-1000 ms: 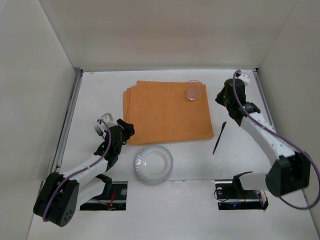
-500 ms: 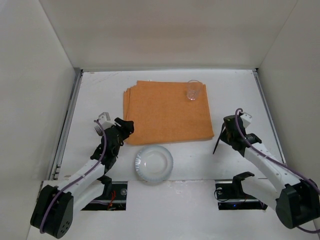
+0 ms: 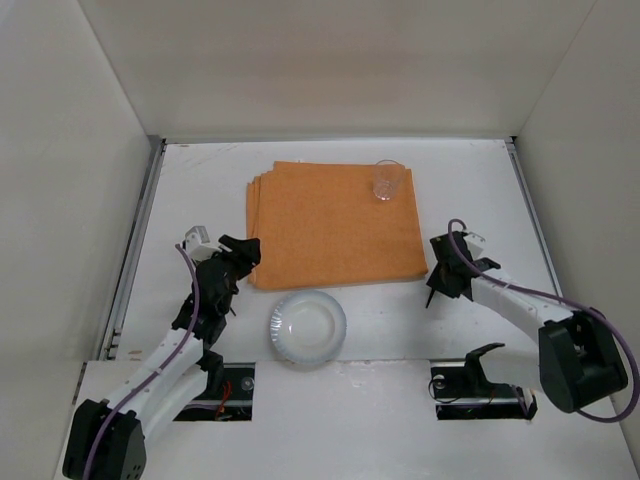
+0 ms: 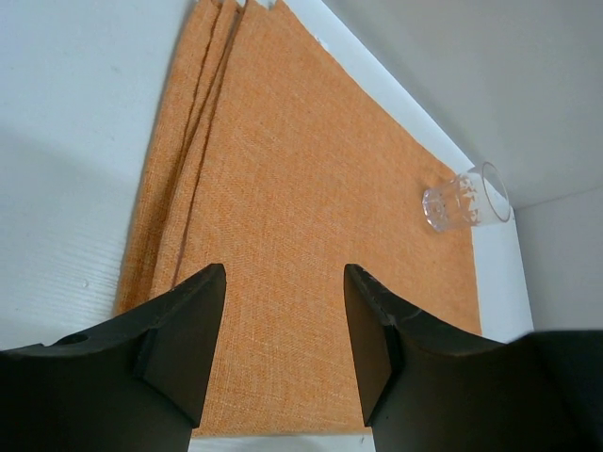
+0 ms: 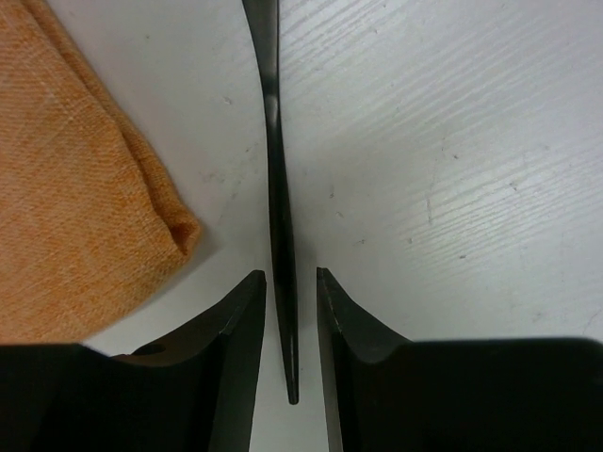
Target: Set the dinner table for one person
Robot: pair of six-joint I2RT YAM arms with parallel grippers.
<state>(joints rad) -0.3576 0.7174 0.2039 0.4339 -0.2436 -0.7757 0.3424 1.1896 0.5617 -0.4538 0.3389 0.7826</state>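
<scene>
The white dinner table [image 3: 200, 190] holds an orange cloth mat [image 3: 335, 225] with a clear glass [image 3: 387, 182] on its far right corner. A clear plate [image 3: 307, 327] sits just in front of the mat. A slim black utensil [image 3: 432, 293] lies on the table right of the mat. My right gripper [image 3: 443, 278] is low over it; in the right wrist view the gripper [image 5: 290, 278] is narrowly open, with a finger on each side of the utensil's [image 5: 276, 141] tapered end and not touching it. My left gripper [image 3: 240, 252] is open and empty [image 4: 283, 282] at the mat's [image 4: 301, 217] near left corner.
White walls enclose the table on three sides, with metal rails [image 3: 140, 230] along its side edges. The mat's near right corner [image 5: 141, 226] lies just left of the right fingers. The glass also shows in the left wrist view [image 4: 464, 198].
My right arm has swung from the far right beside the glass back towards me and come down over the black utensil. My left arm has risen a little.
</scene>
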